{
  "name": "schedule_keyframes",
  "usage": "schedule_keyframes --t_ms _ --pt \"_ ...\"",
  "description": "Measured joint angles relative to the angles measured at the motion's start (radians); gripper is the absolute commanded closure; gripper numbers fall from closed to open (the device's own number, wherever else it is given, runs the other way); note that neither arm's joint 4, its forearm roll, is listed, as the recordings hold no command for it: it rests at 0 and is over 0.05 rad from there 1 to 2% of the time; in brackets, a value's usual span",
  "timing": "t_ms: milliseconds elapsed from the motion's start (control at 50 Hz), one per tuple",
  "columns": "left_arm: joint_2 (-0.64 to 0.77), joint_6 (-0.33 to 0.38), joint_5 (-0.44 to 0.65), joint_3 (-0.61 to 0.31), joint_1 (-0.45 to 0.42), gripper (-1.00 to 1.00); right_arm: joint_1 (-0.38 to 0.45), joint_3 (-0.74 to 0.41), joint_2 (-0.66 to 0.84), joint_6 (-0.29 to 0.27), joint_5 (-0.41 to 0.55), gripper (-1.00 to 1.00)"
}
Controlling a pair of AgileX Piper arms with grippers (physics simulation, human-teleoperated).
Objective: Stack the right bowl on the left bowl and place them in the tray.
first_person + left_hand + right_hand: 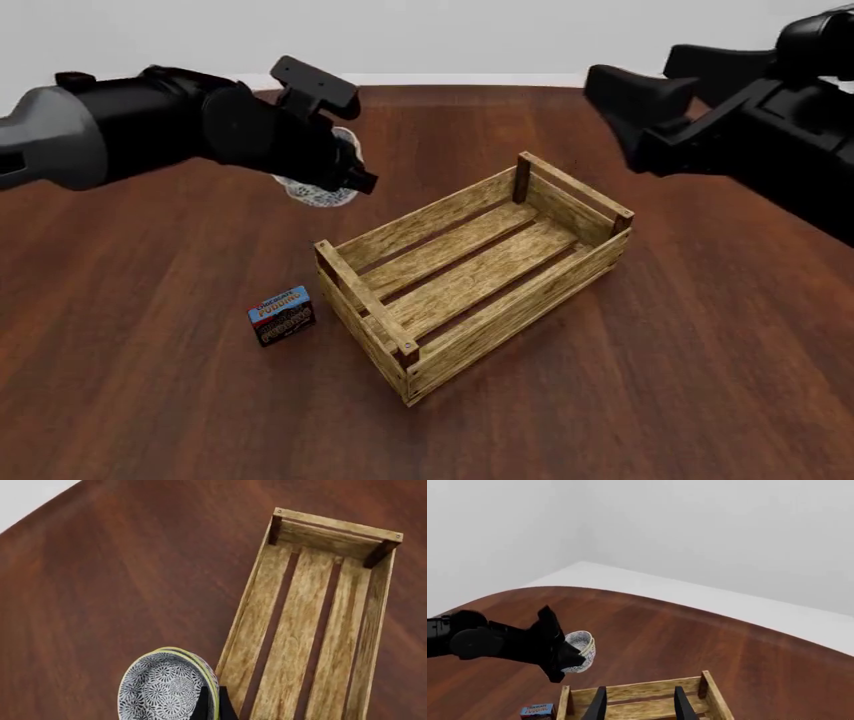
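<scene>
Speckled blue-grey porcelain is what my left hand (350, 170) is clamped on: the stacked bowls (167, 686), lifted off the counter (160, 400) and hanging beside the tray's (470, 262) far-left side, not yet over it. Two nested rims show in the left wrist view, so I judge the right bowl already sits in the left bowl and the step in hand is the carry to the tray. Next I must bring the stack across the far-left wall of slats, keep it level, and lower it onto the tray floor before I let go. My right hand (637, 702) hangs high over the tray's far end with its fingers parted and nothing between them. The left wrist view clearly shows the doubled rim and the bare slat floor waiting; the front view shows the floor too, but there my own arm hides most of the bowls. The front and right wrist views show the small blue-and-red box (282, 316) near the tray's corner.
</scene>
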Motion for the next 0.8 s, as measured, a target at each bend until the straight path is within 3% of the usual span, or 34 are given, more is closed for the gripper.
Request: schedule_keyframes --t_ms 800 --pt "0.095 0.051 -0.001 -0.081 -0.164 1.0 -0.057 0.002 -0.002 -0.003 0.004 -1.0"
